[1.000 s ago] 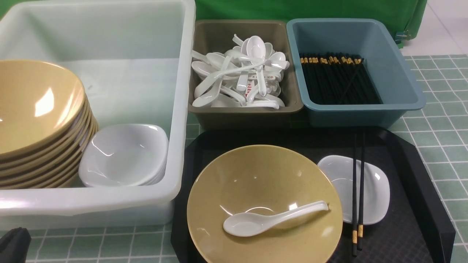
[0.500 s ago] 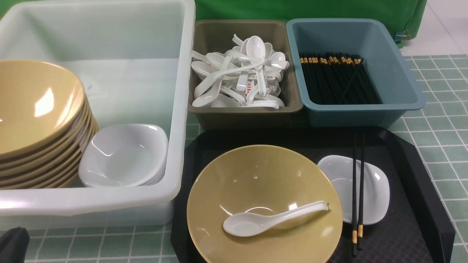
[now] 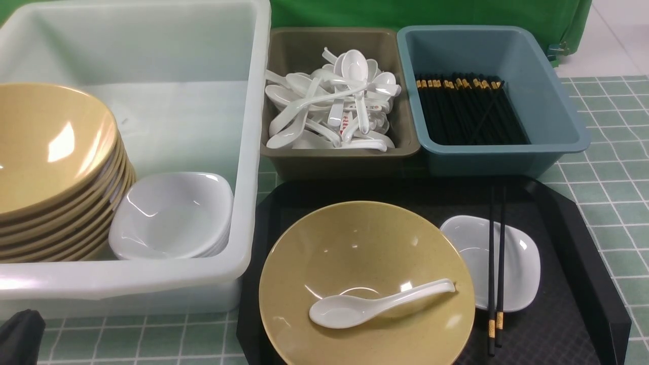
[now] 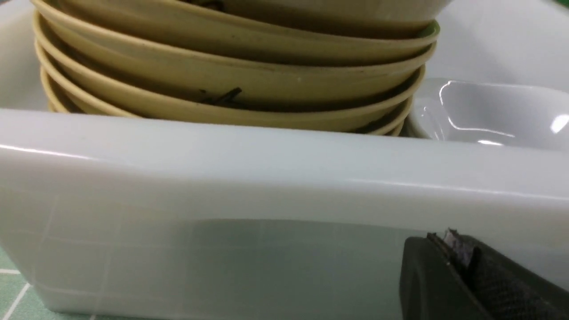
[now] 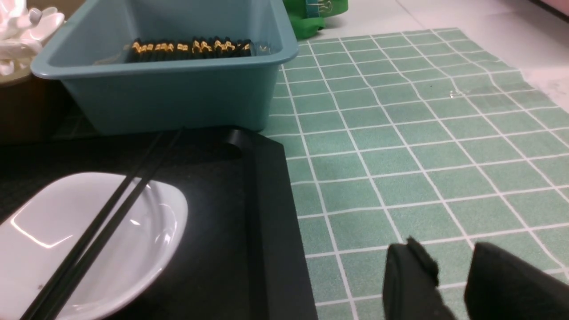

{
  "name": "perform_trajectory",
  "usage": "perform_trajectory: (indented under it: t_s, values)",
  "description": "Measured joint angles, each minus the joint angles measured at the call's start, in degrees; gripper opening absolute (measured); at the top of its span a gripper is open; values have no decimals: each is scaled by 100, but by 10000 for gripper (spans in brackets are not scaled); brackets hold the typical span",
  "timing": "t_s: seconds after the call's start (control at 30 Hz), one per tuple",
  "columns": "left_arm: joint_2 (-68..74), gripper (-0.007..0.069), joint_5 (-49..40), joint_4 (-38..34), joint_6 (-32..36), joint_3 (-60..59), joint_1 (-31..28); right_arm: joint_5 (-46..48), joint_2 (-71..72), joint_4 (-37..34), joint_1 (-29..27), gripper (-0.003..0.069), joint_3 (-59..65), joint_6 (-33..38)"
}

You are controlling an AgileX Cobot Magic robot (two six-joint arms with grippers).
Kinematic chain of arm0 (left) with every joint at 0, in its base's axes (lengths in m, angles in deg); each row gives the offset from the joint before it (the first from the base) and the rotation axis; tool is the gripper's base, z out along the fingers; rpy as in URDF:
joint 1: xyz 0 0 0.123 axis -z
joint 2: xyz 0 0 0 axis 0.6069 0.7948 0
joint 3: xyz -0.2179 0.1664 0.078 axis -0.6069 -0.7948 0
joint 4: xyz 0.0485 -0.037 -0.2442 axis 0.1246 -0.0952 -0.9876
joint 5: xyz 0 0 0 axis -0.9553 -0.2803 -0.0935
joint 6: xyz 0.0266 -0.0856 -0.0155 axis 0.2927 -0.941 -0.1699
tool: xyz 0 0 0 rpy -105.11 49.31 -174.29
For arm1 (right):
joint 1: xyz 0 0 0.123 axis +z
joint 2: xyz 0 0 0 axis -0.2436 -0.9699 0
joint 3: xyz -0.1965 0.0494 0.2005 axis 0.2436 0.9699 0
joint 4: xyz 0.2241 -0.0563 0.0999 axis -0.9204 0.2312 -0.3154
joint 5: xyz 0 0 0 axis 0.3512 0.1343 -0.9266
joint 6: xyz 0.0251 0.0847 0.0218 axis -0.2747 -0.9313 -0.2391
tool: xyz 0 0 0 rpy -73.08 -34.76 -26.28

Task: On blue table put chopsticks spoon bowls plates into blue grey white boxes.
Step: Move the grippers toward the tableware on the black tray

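On a black tray (image 3: 583,253) sits a yellow bowl (image 3: 355,243) with a white spoon (image 3: 365,306) lying in it. Beside it, a pair of black chopsticks (image 3: 496,263) lies across a small white plate (image 3: 522,263). My left gripper (image 3: 17,334) is shut and empty, low in front of the white box (image 3: 121,284); the left wrist view shows it (image 4: 453,242) close to the box's wall (image 4: 266,178). My right gripper (image 5: 451,262) is open and empty over the tablecloth, right of the tray (image 5: 266,200), near the plate (image 5: 133,249) and chopsticks (image 5: 111,209).
The white box holds a stack of yellow bowls (image 3: 45,147) and white plates (image 3: 172,213). A grey box (image 3: 339,157) holds several white spoons. A blue box (image 3: 492,157) holds several black chopsticks. Green checked cloth covers the table.
My left gripper has shifted very slightly at the bottom-left corner. Nothing else has moved.
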Motion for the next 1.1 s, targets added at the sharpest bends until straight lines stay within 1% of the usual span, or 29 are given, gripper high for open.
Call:
perform_trajectory:
  t_s: [0.07, 0.1, 0.13, 0.17, 0.2, 0.23, 0.27, 0.3, 0.33, 0.37, 0.43, 0.47, 0.5, 0.53, 0.63, 0.7, 0.73, 0.77, 0.8, 0.83, 0.87, 0.9, 0.97, 1.0, 1.03, 1.1]
  values:
    - [0, -15, 30, -165, 0, 0, 0, 0, 0, -6, 0, 239, 0, -24]
    - [0, -15, 48, -431, -5, 0, 0, -7, 0, -108, 0, 239, 0, -176]
    - [0, -15, 48, -846, -59, 0, 0, -20, 0, -366, 0, 239, 0, -482]
    - [0, -15, 48, -921, -99, 0, 0, -28, 0, -420, 0, 239, 0, -623]
    - [0, -15, 48, -1662, -371, 0, 0, -27, 0, -1060, 0, 239, 0, -1357]
    - [0, -15, 49, -1873, -412, 0, 0, -27, 0, -1143, 0, 239, 0, -1577]
    - [0, -15, 49, -2201, -586, 0, 0, -27, 0, -1500, 0, 239, 0, -1921]
    - [0, -15, 54, -2987, -841, 0, 0, -27, 0, -2100, 0, 239, 0, -2827]
    - [0, -15, 93, -3793, -1105, 0, 0, -27, 0, -2489, 0, 239, 0, -3412]
    - [0, -15, 100, -3880, -1122, 0, 0, -27, 0, -2523, 0, 239, 0, -3474]
    - [0, -15, 150, -4529, -1245, 0, 0, -27, 0, -2670, 0, 239, 0, -3751]
    - [0, -15, 166, -4688, -1251, 0, 0, -27, 0, -2677, 0, 239, 0, -3733]
    - [0, -15, 201, -4940, -1269, 0, 0, -27, 0, -2616, 0, 239, 0, -3452]
    - [0, -15, 203, -4958, -1269, 0, 0, -27, 0, -2601, 0, 239, 0, -3413]
    - [0, -15, 222, -5164, -1250, 0, 0, -27, 0, -2544, 0, 239, 0, -2815]
    - [0, -15, 216, -5181, -1201, 0, 0, -30, 0, -2567, 0, 239, 0, -2687]
    - [0, -15, 203, -5181, -1109, 38, 0, -30, 0, -2598, 0, 239, 0, -2600]
    - [0, -15, 11, -5069, -590, 363, 0, 47, 0, -2703, 54, 235, -66, -2138]
    - [0, -15, -75, -4981, -280, 545, 0, 128, 0, -2721, 100, 230, -167, -1849]
    - [0, -15, -100, -4957, -280, 596, 0, 147, 0, -2722, 116, 230, -201, -1774]
    - [59, -15, -378, -4650, 270, 1086, 0, 364, -75, -2735, 297, 189, -727, -966]
    - [100, -15, -451, -4565, 347, 1204, 0, 393, -127, -2740, 330, 178, -844, -830]
    - [481, -15, -831, -4092, 574, 1794, 0, 535, -468, -2736, 463, 130, -1337, -274]
    - [864, -15, -1132, -3697, 635, 2096, 0, 722, -921, -2736, 566, 73, -1797, 223]
    - [1229, -15, -1359, -3334, 662, 2413, 0, 920, -1316, -2736, 625, 49, -2147, 583]
    - [2012, -15, -2121, -2582, 717, 3090, 0, 1508, -2193, -2730, 703, 36, -2882, 1289]
